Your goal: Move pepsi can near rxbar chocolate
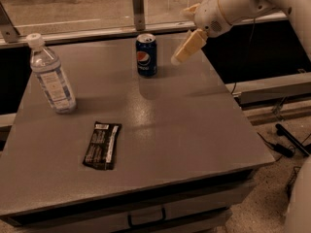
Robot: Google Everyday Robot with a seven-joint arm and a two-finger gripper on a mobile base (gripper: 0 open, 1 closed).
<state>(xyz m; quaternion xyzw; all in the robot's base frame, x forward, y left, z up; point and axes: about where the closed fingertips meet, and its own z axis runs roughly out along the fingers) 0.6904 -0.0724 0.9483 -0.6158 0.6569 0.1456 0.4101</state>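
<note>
The pepsi can is dark blue with a round logo and a silver top. It stands upright at the back middle of the grey table. The rxbar chocolate is a flat dark wrapper with a pale label, lying at the front left of the table. My gripper hangs on the white arm just right of the can, a little above the tabletop and a small gap away from it. It holds nothing that I can see.
A clear plastic water bottle with a white cap stands at the left of the table. A metal rail and post run behind the far edge. Cables and a dark tool lie on the floor at right.
</note>
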